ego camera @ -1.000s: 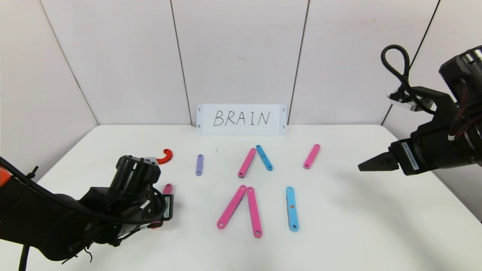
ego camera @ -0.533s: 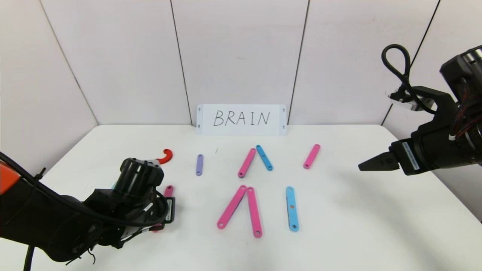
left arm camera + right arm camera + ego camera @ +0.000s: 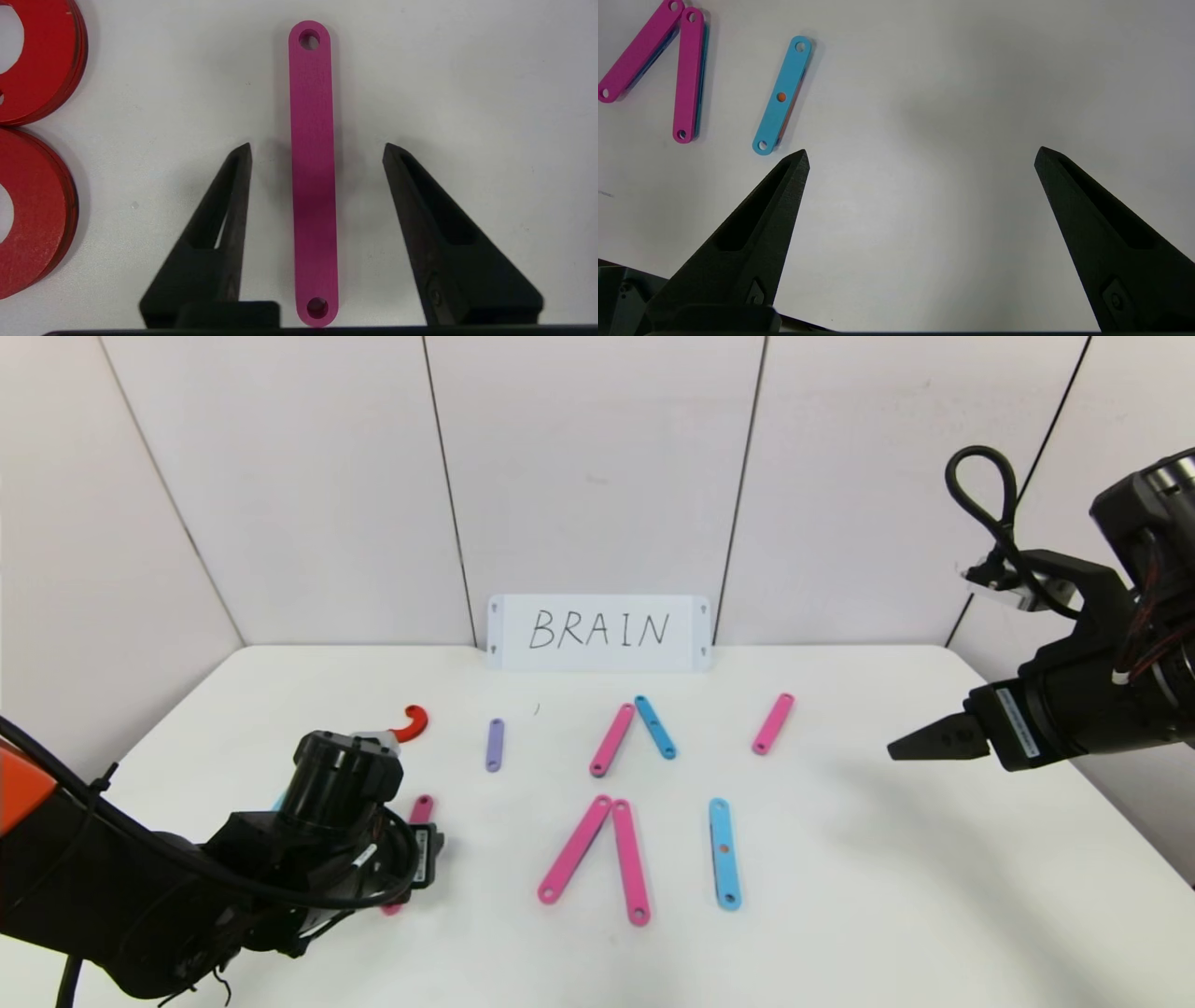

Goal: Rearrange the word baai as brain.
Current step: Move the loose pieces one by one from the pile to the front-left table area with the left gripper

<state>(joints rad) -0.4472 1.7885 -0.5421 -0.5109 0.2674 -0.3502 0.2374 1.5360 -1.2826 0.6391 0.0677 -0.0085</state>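
Observation:
The word's flat holed pieces lie on the white table [image 3: 840,859]. My left gripper [image 3: 316,148] is open low over a pink strip [image 3: 312,168] that lies between its fingers untouched; that strip shows partly beside the left arm in the head view [image 3: 420,810]. Two red curves [image 3: 32,214] lie beside it; one red curve [image 3: 412,722] peeks out behind the arm. A purple strip [image 3: 494,745], a pink and blue pair [image 3: 611,739], a short pink strip [image 3: 773,722], two long pink strips [image 3: 630,861] and a blue strip [image 3: 724,852] lie farther right. My right gripper [image 3: 896,749] hovers open at the right.
A white card with handwritten BRAIN [image 3: 598,633] stands against the back wall. The right wrist view shows the blue strip [image 3: 781,95] and two pink strips [image 3: 687,74] beyond the right gripper [image 3: 920,156], with bare table under it.
My left arm has shifted slightly forward and right over the pink strip. The right arm and the other pieces have not moved.

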